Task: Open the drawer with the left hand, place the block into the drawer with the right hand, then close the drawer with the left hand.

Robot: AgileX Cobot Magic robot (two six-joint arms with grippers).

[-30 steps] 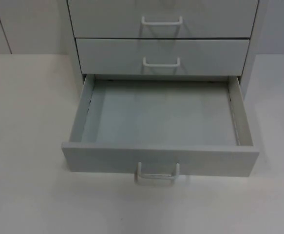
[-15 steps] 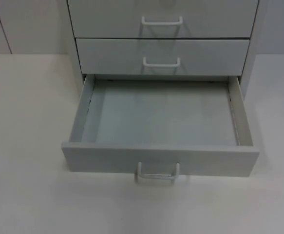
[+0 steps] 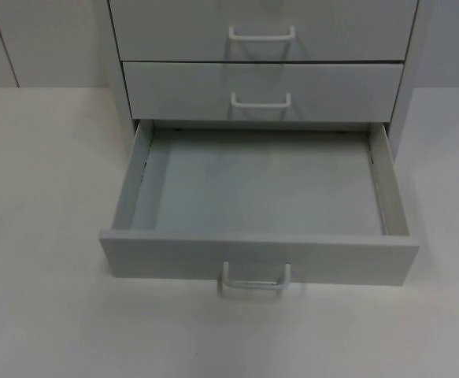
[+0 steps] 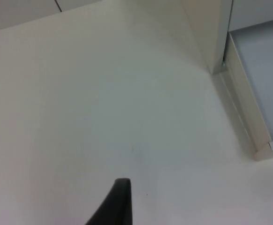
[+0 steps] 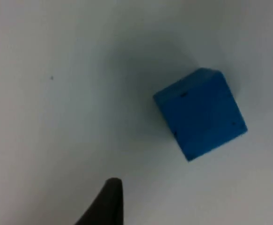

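Standing pulled well out of the cabinet [image 3: 260,31], the bottom drawer [image 3: 257,256] shows a bare grey floor between low side walls, its white handle [image 3: 254,279] at the front, with open white table [image 3: 40,197] on both sides of it. The block [image 5: 199,112] is a blue cube with small dark specks, resting on the table, apart from the right gripper's fingertip [image 5: 106,201]. The left gripper's fingertip [image 4: 115,201] hangs over table beside the drawer's side wall. Whether either gripper's fingers are apart or together cannot be told.
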